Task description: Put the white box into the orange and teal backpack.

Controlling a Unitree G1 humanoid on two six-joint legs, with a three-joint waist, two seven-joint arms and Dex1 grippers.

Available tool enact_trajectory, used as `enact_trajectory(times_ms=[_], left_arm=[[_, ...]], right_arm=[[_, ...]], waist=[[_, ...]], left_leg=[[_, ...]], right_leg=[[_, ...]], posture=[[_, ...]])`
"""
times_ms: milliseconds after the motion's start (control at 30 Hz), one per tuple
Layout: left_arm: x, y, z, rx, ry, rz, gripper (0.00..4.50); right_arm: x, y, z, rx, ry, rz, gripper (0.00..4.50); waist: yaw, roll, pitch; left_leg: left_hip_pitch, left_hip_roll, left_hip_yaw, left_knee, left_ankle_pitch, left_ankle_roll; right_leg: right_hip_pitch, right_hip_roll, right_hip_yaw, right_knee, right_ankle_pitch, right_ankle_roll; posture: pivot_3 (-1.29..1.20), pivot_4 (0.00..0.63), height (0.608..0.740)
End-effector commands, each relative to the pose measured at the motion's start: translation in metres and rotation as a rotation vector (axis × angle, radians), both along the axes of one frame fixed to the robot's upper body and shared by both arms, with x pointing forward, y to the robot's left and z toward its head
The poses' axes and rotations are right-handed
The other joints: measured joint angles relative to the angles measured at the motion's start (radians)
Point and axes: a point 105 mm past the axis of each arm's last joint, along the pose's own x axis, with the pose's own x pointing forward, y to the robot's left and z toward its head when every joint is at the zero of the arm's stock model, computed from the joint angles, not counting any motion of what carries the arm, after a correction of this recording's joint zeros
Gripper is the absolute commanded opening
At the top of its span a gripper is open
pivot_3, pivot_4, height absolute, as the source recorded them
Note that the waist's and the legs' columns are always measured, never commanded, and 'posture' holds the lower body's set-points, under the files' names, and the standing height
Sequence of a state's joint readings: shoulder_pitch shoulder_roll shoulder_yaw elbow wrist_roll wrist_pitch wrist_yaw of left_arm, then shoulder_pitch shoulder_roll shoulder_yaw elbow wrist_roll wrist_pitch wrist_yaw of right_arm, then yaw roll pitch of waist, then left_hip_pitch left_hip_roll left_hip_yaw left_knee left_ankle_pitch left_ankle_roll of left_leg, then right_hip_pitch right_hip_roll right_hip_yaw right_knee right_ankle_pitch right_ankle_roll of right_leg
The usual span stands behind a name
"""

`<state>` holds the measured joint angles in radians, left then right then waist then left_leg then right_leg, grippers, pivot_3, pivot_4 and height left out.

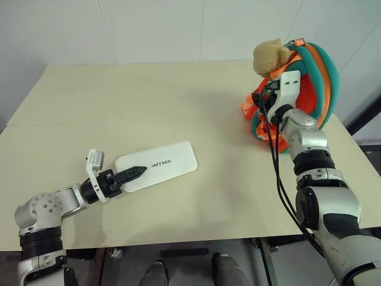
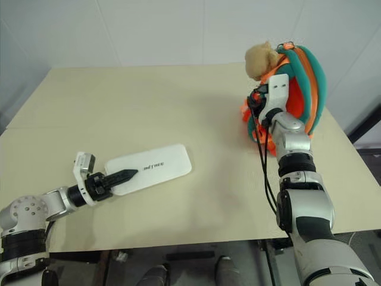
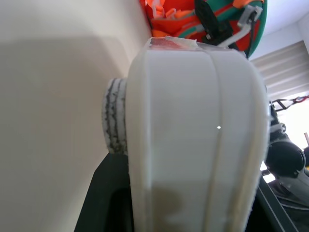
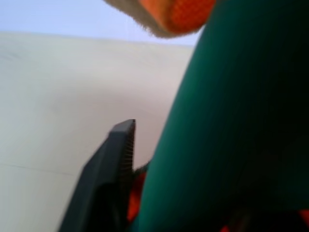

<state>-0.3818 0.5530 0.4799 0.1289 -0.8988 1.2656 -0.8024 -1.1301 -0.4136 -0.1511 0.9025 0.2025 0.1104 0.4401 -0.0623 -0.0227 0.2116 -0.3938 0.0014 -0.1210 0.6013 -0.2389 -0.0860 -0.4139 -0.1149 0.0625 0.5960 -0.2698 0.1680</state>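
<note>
the white box (image 1: 158, 165) is held just above the table (image 1: 178, 107), not yet in the bag. the left gripper (image 1: 136, 172) has its black fingers set one above and one below the box's near end; in the left wrist view a white slab stands pressed close against a ridged finger pad (image 3: 115, 123), so it appears clamped on the box's edge, though how firm that hold is cannot be judged. the orange and teal backpack (image 1: 309, 77) stands upright well beyond that gripper, across the table, with its tan plush toy (image 1: 271, 56) at the top. the right gripper (image 2: 257, 110) is pushed in against the backpack's orange front among the straps; one black finger (image 4: 113, 169) shows beside a teal strap (image 4: 227, 121), but whether it has closed on anything i cannot tell. so the task looks to be at an early stage: box gripped and slightly lifted, bag being reached to steady or open it, and carrying and inserting are left.
</note>
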Motion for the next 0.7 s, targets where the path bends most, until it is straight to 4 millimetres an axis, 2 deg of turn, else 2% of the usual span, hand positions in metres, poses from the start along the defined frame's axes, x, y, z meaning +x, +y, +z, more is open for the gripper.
enact_trajectory(times_ms=[33, 67, 133, 200, 300, 367, 467, 533, 600, 700], left_arm=[[0.000, 0.015, 0.018, -0.009, -0.099, 0.069, 1.37], [0.002, 0.019, 0.019, -0.005, -0.107, 0.092, 1.37], [0.007, 0.029, 0.022, 0.009, -0.127, 0.151, 1.37], [0.013, 0.042, 0.024, 0.049, -0.148, 0.222, 1.37], [0.017, 0.059, 0.027, 0.075, -0.160, 0.285, 1.37], [0.018, 0.066, 0.029, 0.087, -0.166, 0.302, 1.37], [0.015, 0.073, 0.031, 0.107, -0.179, 0.308, 1.37], [0.013, 0.073, 0.034, 0.108, -0.198, 0.308, 1.37], [0.010, 0.071, 0.036, 0.110, -0.224, 0.297, 1.37], [0.001, 0.063, 0.041, 0.123, -0.291, 0.268, 1.37]], right_arm=[[-0.028, 0.039, 0.044, 0.023, -0.179, 0.302, 0.79], [-0.040, 0.053, 0.049, 0.035, -0.188, 0.417, 0.51], [-0.080, 0.086, 0.051, 0.049, -0.120, 0.746, 0.04], [-0.131, 0.112, 0.047, -0.005, -0.019, 1.053, 0.04], [-0.175, 0.125, 0.042, -0.058, 0.084, 1.265, 0.04], [-0.195, 0.128, 0.042, -0.062, 0.136, 1.358, 0.04], [-0.220, 0.127, 0.037, -0.066, 0.239, 1.469, 0.04], [-0.228, 0.122, 0.030, -0.077, 0.303, 1.494, 0.04], [-0.229, 0.117, 0.018, -0.099, 0.362, 1.476, 0.04], [-0.218, 0.105, 0.002, -0.100, 0.429, 1.413, 0.04]], waist=[[-0.002, 0.000, 0.000], [-0.001, 0.000, 0.000], [-0.001, 0.001, 0.000], [0.002, 0.001, 0.000], [-0.001, 0.001, 0.000], [0.003, 0.001, 0.001], [0.010, 0.001, 0.000], [0.020, 0.000, 0.000], [0.031, 0.000, 0.000], [0.035, 0.000, 0.000]], left_leg=[[0.000, 0.000, 0.000, 0.000, 0.000, 0.000], [0.000, 0.000, 0.000, 0.000, 0.000, 0.000], [0.001, 0.000, 0.000, 0.000, 0.000, 0.000], [0.000, 0.001, -0.001, -0.001, 0.000, 0.000], [0.001, 0.001, -0.001, -0.001, 0.000, 0.000], [0.001, 0.001, -0.001, -0.001, -0.001, 0.000], [0.001, 0.001, -0.001, 0.000, -0.001, 0.000], [0.001, 0.001, -0.001, 0.001, -0.001, 0.000], [0.001, 0.000, -0.001, 0.001, -0.001, 0.001], [0.001, 0.000, -0.001, 0.002, -0.002, 0.001]], right_leg=[[0.000, 0.000, 0.000, 0.001, 0.000, 0.000], [0.000, 0.000, 0.000, 0.002, 0.000, 0.000], [0.000, 0.000, 0.000, 0.004, 0.000, 0.000], [-0.001, 0.000, 0.000, 0.004, -0.001, 0.001], [-0.001, 0.001, 0.000, 0.004, -0.002, 0.000], [-0.001, 0.000, 0.000, 0.004, -0.002, 0.000], [-0.001, 0.000, -0.001, 0.002, -0.002, -0.001], [0.000, 0.000, -0.001, 0.001, -0.002, -0.001], [0.000, 0.000, -0.001, 0.001, -0.002, -0.001], [0.000, 0.000, -0.001, 0.000, -0.002, -0.001]], posture=[[0.00, 0.150, 0.740], [0.00, 0.150, 0.740], [0.00, 0.150, 0.740], [0.00, 0.150, 0.740], [0.00, 0.150, 0.740], [0.00, 0.150, 0.740], [0.00, 0.150, 0.740], [0.00, 0.150, 0.740], [0.00, 0.150, 0.740], [0.00, 0.150, 0.740]])
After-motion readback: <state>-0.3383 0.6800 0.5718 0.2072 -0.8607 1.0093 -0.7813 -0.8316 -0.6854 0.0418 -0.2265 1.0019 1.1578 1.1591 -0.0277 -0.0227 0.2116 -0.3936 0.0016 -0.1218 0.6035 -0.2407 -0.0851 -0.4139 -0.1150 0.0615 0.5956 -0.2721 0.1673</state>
